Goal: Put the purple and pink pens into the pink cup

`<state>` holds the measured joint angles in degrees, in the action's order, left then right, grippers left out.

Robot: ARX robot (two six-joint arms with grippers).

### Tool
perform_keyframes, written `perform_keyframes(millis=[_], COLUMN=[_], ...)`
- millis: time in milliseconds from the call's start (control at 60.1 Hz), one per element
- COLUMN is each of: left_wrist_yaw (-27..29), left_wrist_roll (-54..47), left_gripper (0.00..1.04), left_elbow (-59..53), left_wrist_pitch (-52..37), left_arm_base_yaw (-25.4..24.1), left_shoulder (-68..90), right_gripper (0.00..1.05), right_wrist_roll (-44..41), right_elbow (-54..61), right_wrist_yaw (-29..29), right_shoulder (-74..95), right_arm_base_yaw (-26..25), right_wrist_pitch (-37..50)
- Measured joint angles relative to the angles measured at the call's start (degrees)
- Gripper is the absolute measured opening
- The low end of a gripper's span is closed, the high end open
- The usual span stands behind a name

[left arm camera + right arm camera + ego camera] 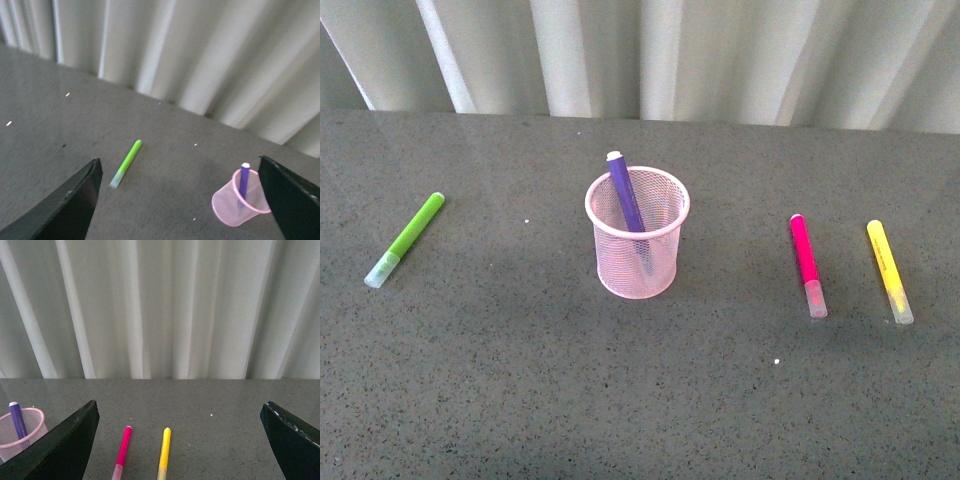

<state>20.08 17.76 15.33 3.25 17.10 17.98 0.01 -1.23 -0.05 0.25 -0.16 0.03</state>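
Broadly, the grey speckled table [520,390] fills the scene and runs back to a pale pleated curtain [700,50]. Its near and side edges are out of view, so no drop-off can be judged. The surface around the task's things is bare and open.

Both arms hang above it with nothing in their grasp. The left gripper [180,205] has its jaws wide apart, facing out across the table. The right gripper [177,445] is likewise spread wide and empty, facing the two pens on its side.

The pink cup [665,262] stands upright near the middle of the table. As thin wire mesh it is probably light and easy to shove or tip, so a pen should go in from above without knocking the rim. The purple pen [624,190] is in the cup, leaning toward the far-left of the rim with its end poking out. That leaves most of the mouth free.

The pink pen [806,260] lies flat on the table, well apart from the cup on the robot's right, its clear cap toward the robot. It looks light, stiff and smooth, and a round barrel may roll — so mid-barrel, across its width and clear of the cap, seems the safest hold.

A yellow marker [888,268] lies near it, roughly parallel on the outer side. One finger must drop into that gap without nudging it. A green marker [408,238] lies far off on the left, out of the way.
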Motion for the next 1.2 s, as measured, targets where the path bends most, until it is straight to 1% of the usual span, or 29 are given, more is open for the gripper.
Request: perform_keyframes(millis=[17, 50, 67, 83, 150, 166, 200, 233, 333, 466, 832, 915, 1198], left_wrist_yaw=[-0.6, -5.7, -6.3, -8.2, -10.9, -12.2, -17.2, -19.3, -19.6, -19.9, -19.9, -19.9, -19.9], left_wrist_roll=[-0.6, -5.7, -6.3, -8.6, -12.3, -12.9, -14.3, -15.3, -16.3, -16.8, -17.3, -17.3, -17.3], left_gripper=[0.84, 0.77, 0.75, 0.72, 0.61, 0.58, 0.50, 0.43, 0.26, 0.04, 0.04, 0.04, 0.04], left_elbow=[-0.7, -3.1, -3.7, -4.6, -6.1, -6.4, -7.0, -7.7, -9.1, -10.3, -12.6, -14.8, -14.8], left_wrist_pitch=[-0.4, -1.1, -1.2, -1.3, -1.7, -1.7, -1.7, -1.7, -1.8, -2.3, -2.6, -2.9, -2.9], left_arm_base_yaw=[-0.6, -3.1, -3.8, -4.9, -7.4, -8.9, -12.1, -14.7, -16.8, -17.0, -17.0, -17.0, -17.0], left_shoulder=[-1.0, -5.0, -5.9, -7.5, -10.1, -10.6, -11.2, -11.7, -12.5, -13.6, -15.5, -17.6, -17.8], right_gripper=[0.98, 0.98, 0.98, 0.98, 0.98, 0.98, 0.98, 0.98, 0.98, 0.98, 0.98, 0.98, 0.98], right_wrist_roll=[0.0, 0.0, 0.0, 0.0, 0.0, 0.0, 0.0, 0.0, 0.0, 0.0, 0.0, 0.0, 0.0], right_elbow=[0.0, 0.0, 0.0, 0.0, 0.0, 0.0, 0.0, 0.0, 0.0, 0.0, 0.0, 0.0, 0.0], right_wrist_yaw=[0.0, 0.0, 0.0, 0.0, 0.0, 0.0, 0.0, 0.0, 0.1, 0.0, 0.0, 0.0, 0.0], right_shoulder=[0.0, 0.0, 0.0, 0.0, 0.0, 0.0, 0.0, 0.0, 0.0, 0.0, 0.0, 0.0, 0.0], right_arm_base_yaw=[0.0, 0.0, 0.0, 0.0, 0.0, 0.0, 0.0, 0.0, 0.0, 0.0, 0.0, 0.0, 0.0], right_wrist_pitch=[0.0, 0.0, 0.0, 0.0, 0.0, 0.0, 0.0, 0.0, 0.0, 0.0, 0.0, 0.0, 0.0])
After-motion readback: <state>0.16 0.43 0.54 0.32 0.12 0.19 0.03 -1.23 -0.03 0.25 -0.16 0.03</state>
